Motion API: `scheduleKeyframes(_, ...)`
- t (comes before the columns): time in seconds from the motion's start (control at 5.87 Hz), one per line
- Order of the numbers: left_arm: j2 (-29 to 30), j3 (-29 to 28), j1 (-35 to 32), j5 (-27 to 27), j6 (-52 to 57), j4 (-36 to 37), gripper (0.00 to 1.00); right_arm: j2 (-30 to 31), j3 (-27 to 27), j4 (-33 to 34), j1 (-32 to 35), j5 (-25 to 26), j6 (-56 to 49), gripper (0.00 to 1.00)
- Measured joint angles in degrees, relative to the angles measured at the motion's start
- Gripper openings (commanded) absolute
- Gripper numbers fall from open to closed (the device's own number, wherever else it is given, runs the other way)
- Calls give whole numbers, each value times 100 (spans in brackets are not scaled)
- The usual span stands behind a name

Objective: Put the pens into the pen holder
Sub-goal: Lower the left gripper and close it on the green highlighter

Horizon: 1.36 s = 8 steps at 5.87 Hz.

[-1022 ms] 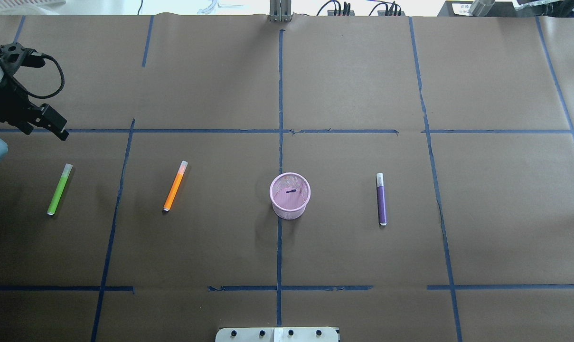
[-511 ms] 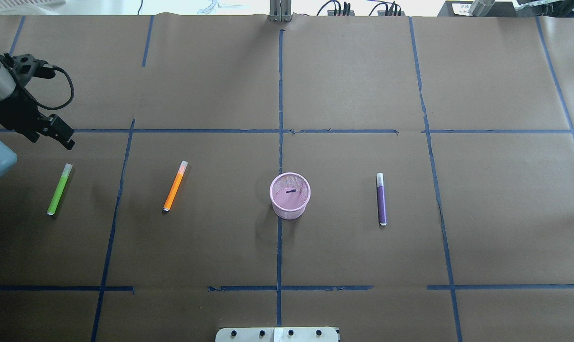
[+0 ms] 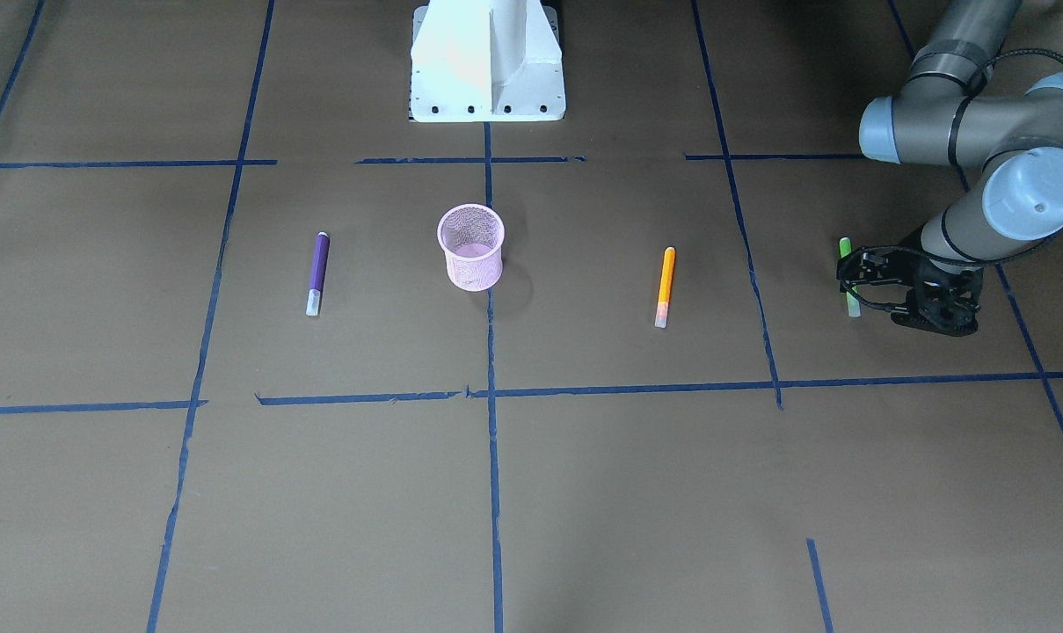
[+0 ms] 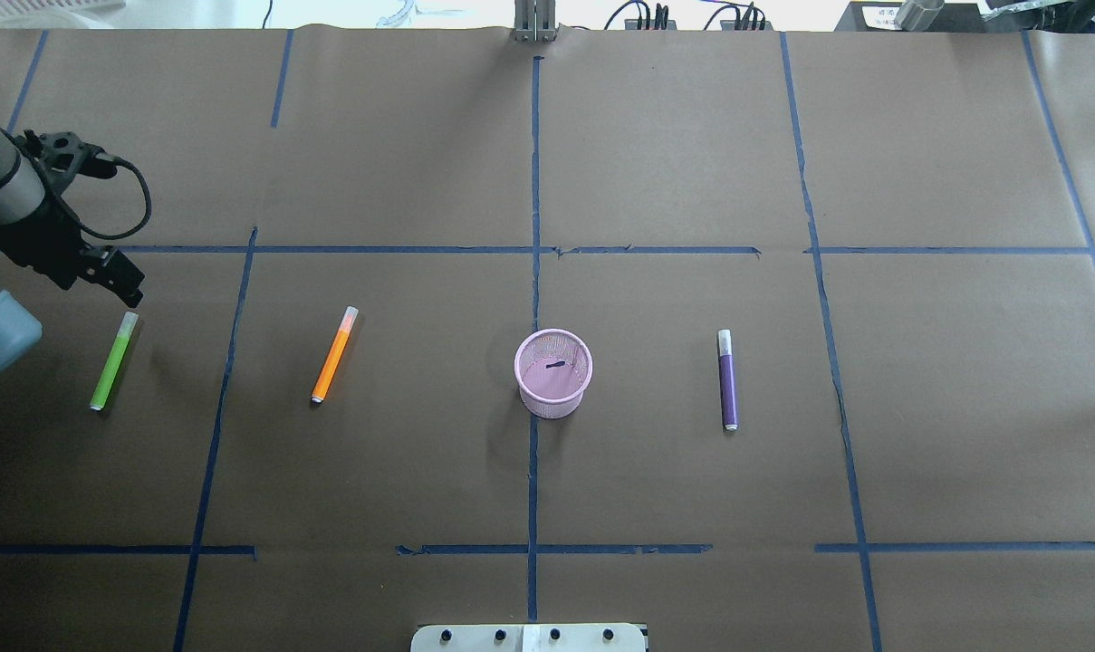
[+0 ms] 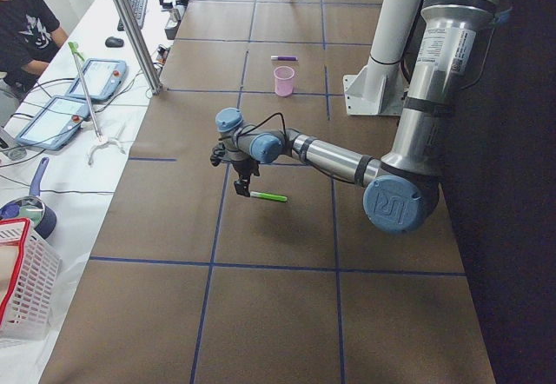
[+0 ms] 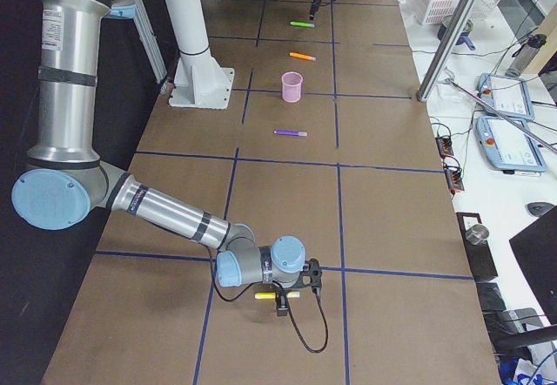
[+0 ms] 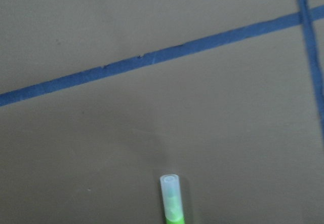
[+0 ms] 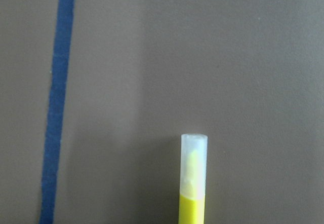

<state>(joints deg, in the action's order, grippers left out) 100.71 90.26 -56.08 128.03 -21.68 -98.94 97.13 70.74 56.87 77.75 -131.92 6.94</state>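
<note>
The pink mesh pen holder (image 4: 553,373) stands upright at the table's middle. Three pens lie flat around it: green (image 4: 112,362) at far left, orange (image 4: 333,355) between, purple (image 4: 728,380) to the right. My left gripper (image 4: 99,286) hovers just beyond the green pen's pale cap, open and holding nothing; that cap (image 7: 170,188) shows at the bottom of the left wrist view. My right gripper (image 6: 280,305) shows only in the side views, over a yellow pen (image 8: 192,183) at the table's far right end; I cannot tell whether it is open or shut.
Blue tape lines grid the brown paper table cover. The robot's white base (image 3: 487,61) stands in front of the holder. A person (image 5: 22,19) sits beside the table's far edge, with tablets (image 5: 95,76) and a red-rimmed basket (image 5: 22,280) on the white bench.
The left gripper has moved toward the robot's side and slightly right, lowering toward the green pen's cap end. The pens and the holder have not moved.
</note>
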Motion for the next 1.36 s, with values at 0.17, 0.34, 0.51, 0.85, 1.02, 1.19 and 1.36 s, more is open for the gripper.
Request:
scheduleKeyframes(0.17, -12, -312, 53, -26, -151, -483, 100, -1, -5, 0, -7, 0, 0, 100)
scheduleKeyframes(0.34, -15, -497, 113, -34, -445, -936, 100, -4, -6, 0, -15, 3, 0, 100)
scheduleKeyframes(0.51, -29, -536, 157, -25, -682, -1222, 100, -11, -7, 0, -19, 7, 0, 100)
scheduleKeyframes(0.85, -178, -383, 174, -19, -786, -1352, 100, -12, -8, 0, -22, 9, 0, 100)
scheduleKeyframes(1.02, -300, -249, 176, -19, -795, -1355, 100, -11, -7, 0, -22, 9, 0, 100)
scheduleKeyframes(1.19, -364, -194, 197, -27, -803, -1356, 100, -10, -7, 0, -23, 9, 0, 100)
scheduleKeyframes(1.36, -383, -192, 231, -39, -806, -1353, 100, -10, -7, 0, -23, 9, 0, 100)
